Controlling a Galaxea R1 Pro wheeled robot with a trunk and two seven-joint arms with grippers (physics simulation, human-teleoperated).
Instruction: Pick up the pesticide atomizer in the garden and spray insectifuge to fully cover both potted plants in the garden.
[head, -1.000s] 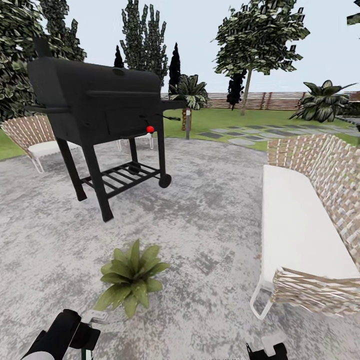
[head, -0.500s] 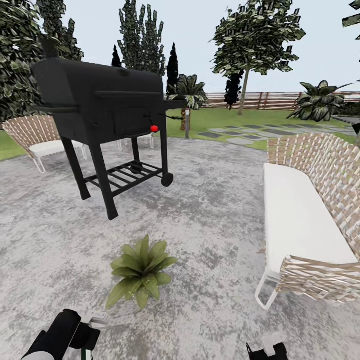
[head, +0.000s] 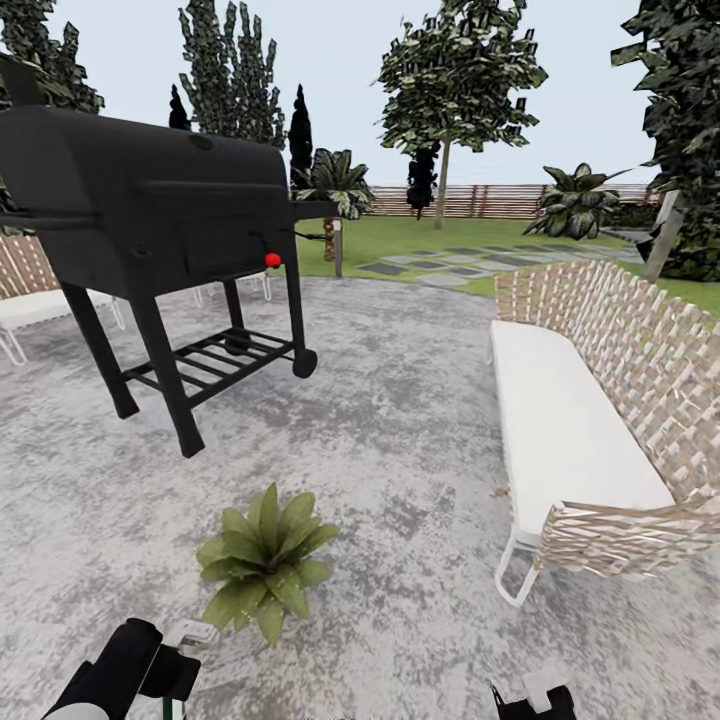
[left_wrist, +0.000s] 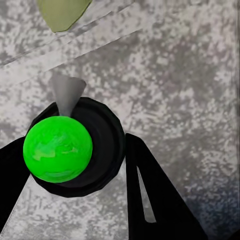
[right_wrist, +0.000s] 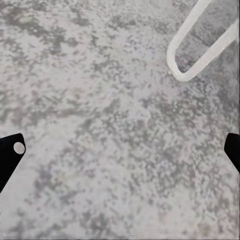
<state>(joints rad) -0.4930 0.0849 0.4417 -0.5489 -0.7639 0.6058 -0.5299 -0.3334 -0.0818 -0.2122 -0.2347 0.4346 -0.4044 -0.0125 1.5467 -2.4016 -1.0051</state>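
One potted plant (head: 262, 561) sits on the paving (head: 400, 450). The left gripper (left_wrist: 75, 165) clenches a green-capped atomizer (left_wrist: 58, 148), seen from the wrist; the right gripper (right_wrist: 120, 150) is spread wide.

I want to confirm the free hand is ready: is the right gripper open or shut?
Open. In the right wrist view the right gripper's fingers sit at opposite edges, bare paving between them.

Mottled grey and white paving (head: 400, 450) is spreading under me. The grill (head: 150, 220) at upper left is showing matte black with one red knob (head: 272, 260). The sofa (head: 600, 420) at right is wearing beige-and-white weave around a white cushion. The potted plant (head: 262, 560) is glowing yellow-green. Between my black left fingers (left_wrist: 150, 195), something bright green, perhaps a cap (left_wrist: 57, 148), is sitting in a black ring.
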